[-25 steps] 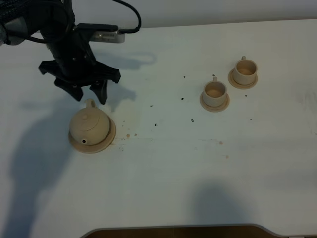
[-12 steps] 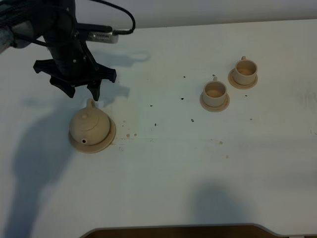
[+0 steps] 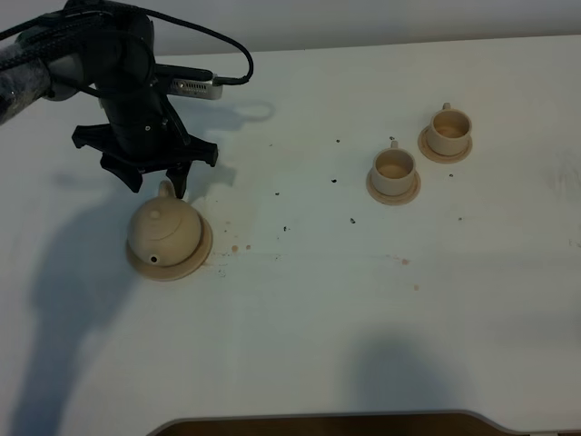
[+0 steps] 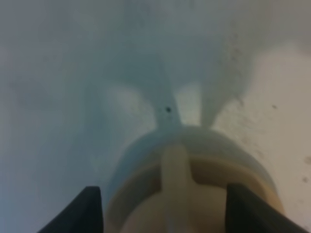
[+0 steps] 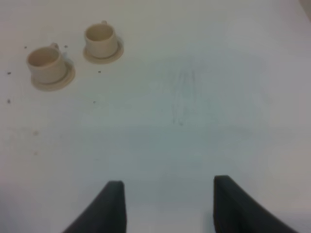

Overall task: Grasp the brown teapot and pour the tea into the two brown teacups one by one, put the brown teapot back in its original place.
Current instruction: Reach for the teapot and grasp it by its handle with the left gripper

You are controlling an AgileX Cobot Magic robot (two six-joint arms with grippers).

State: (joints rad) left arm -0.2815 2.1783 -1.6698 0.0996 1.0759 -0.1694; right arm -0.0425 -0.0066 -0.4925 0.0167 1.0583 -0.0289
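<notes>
Exterior high view: the brown teapot [image 3: 163, 232] sits squarely on its wide saucer [image 3: 206, 247] at the left of the worktop [image 3: 363, 309], with its loop handle towards the back.
Left gripper [image 3: 161, 184]: it hangs low over that handle with its jaws spread as wide as they go, holding nothing.
Left wrist view: the handle [image 4: 175, 167] stands between the two dark fingers [image 4: 87, 211], with a clear gap on either side.
Right gripper [image 5: 170, 208]: it is parted and empty over bare worktop, well apart from the cups.
Teacups: the nearer teacup [image 3: 393, 167] and the farther teacup [image 3: 449, 130] each stand upright on a small saucer, well to the right of the teapot.
Cup contents: too small for me to tell whether there is tea in them.
Marks: brownish drips [image 3: 238, 247] lie just beside the teapot's saucer.
Progress, as I judge it: the teapot is on its place and not held. That fits either a grasp about to close or a finished return, and the drips hint at pouring but settle nothing.
Left to do, if the grasp is pending: close on the handle, lift, fill each cup in turn, then set the teapot back.
</notes>
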